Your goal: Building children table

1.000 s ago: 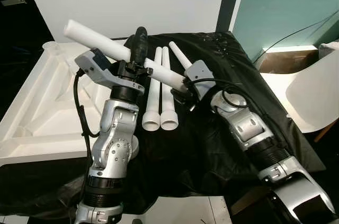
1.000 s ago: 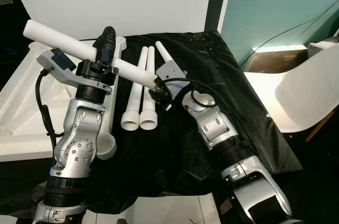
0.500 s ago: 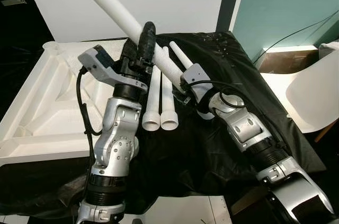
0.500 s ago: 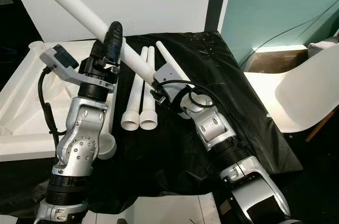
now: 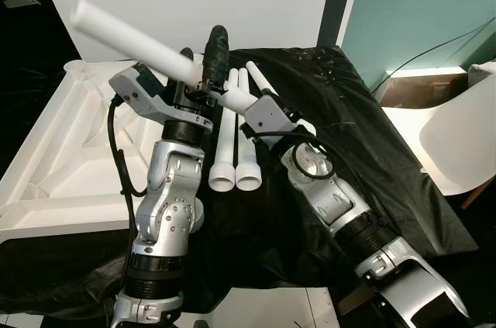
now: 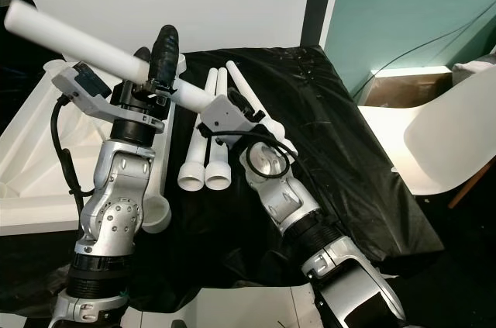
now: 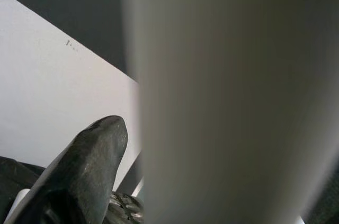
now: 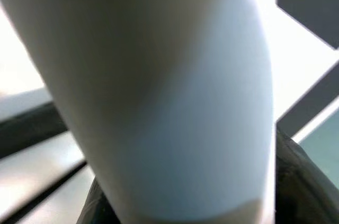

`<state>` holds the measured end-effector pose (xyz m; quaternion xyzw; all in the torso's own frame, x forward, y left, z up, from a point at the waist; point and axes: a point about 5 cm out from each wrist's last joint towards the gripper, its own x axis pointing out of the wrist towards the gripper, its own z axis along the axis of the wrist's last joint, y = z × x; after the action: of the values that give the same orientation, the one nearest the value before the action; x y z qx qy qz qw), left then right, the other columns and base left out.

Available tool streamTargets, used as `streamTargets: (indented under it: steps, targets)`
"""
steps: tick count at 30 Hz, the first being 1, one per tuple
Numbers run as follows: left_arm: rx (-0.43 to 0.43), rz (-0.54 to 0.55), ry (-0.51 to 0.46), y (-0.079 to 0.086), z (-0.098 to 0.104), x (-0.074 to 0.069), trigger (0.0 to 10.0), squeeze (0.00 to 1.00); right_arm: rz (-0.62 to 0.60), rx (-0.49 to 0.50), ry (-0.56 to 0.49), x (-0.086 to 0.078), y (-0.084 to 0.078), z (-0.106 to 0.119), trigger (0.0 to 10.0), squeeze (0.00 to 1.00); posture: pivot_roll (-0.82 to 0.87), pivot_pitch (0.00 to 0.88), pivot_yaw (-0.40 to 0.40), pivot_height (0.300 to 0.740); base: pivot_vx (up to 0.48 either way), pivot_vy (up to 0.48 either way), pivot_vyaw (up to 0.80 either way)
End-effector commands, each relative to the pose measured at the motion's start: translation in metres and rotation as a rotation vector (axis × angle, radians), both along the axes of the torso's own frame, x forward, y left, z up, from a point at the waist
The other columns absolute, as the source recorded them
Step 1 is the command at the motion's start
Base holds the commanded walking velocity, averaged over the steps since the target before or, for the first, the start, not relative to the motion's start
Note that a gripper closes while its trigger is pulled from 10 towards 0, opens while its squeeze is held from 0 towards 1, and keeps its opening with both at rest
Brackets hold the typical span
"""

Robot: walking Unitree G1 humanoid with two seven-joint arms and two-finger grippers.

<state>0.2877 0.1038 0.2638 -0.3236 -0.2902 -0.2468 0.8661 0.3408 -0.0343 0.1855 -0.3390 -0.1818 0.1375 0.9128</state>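
A long white table leg (image 5: 132, 39) is held up in the air, slanting from the upper left down toward the middle. My left gripper (image 5: 208, 72) is shut on it about two thirds of the way down, with one black finger (image 7: 79, 171) beside the tube. My right gripper (image 5: 246, 105) is shut on the leg's lower end (image 8: 159, 102), close beside the left gripper. The upturned white tabletop (image 5: 46, 165) lies on the left.
Two more white legs (image 5: 235, 142) lie side by side on the black cloth (image 5: 333, 111), and a third leg (image 5: 257, 78) lies behind my right wrist. The tabletop's edge lies by my left arm. A white chair (image 5: 457, 142) stands at the right.
The held leg has swung from a steep slant to a flatter one, its free end going left and down. My right arm has moved left, closer to the left gripper.
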Motion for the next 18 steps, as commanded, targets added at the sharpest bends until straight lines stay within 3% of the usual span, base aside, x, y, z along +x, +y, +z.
streamTargets:
  steps: [1, 2, 3, 7, 8, 9, 10, 14, 15, 18]
  targets:
    - [0.030, -0.037, -0.035, -0.003, 0.001, -0.001, 10.0, 0.00, 0.011, -0.019, -0.068, -0.001, 0.006, 0.002, 0.0, 0.00, -0.02, 0.000, 0.012, 0.740, 0.000, 0.000, 0.00]
    - [0.006, -0.039, -0.032, -0.002, 0.001, -0.002, 7.6, 0.00, 0.010, -0.006, -0.074, -0.003, 0.008, 0.001, 0.0, 0.00, -0.02, 0.000, 0.011, 0.740, 0.000, 0.000, 0.00]
    - [-0.020, -0.041, -0.032, 0.001, 0.001, -0.002, 0.2, 0.00, 0.007, 0.007, -0.078, -0.005, 0.010, -0.001, 0.0, 0.00, -0.02, 0.000, 0.010, 0.740, 0.000, 0.000, 0.00]
    - [-0.036, -0.045, -0.036, 0.003, 0.000, -0.004, 0.0, 0.00, 0.001, 0.026, -0.076, -0.007, 0.012, -0.002, 0.0, 0.00, -0.01, 0.000, 0.008, 0.740, 0.000, 0.000, 0.00]
    - [-0.040, -0.047, -0.041, 0.004, 0.000, -0.005, 0.0, 0.00, -0.009, 0.039, -0.075, -0.008, 0.012, -0.003, 3.8, 0.00, -0.01, 0.000, 0.007, 0.740, 0.000, 0.000, 0.00]
    - [-0.040, -0.047, -0.041, 0.004, 0.000, -0.005, 0.0, 0.00, -0.009, 0.039, -0.075, -0.008, 0.012, -0.003, 3.8, 0.00, -0.01, 0.000, 0.007, 0.740, 0.000, 0.000, 0.00]
    - [-0.040, -0.051, -0.044, 0.004, -0.001, -0.006, 0.0, 0.00, -0.020, 0.049, -0.076, -0.007, 0.012, -0.002, 10.0, 0.00, -0.01, 0.000, 0.007, 0.740, 0.000, 0.000, 0.00]
    - [-0.028, -0.062, -0.052, 0.001, -0.002, -0.008, 0.0, 0.00, -0.025, 0.047, -0.057, -0.004, 0.012, 0.000, 10.0, 0.00, -0.02, 0.000, 0.007, 0.740, 0.000, 0.000, 0.00]
    - [-0.022, -0.069, -0.057, 0.000, -0.002, -0.008, 0.0, 0.00, 0.004, 0.065, -0.002, -0.002, 0.012, 0.003, 10.0, 1.00, -0.02, 0.000, 0.007, 0.740, 0.000, 0.000, 0.00]
    - [-0.011, -0.074, -0.065, -0.002, -0.001, -0.008, 0.0, 0.00, 0.090, 0.080, 0.079, 0.000, 0.013, 0.011, 10.0, 1.00, -0.02, 0.000, 0.008, 0.740, 0.000, 0.000, 0.00]
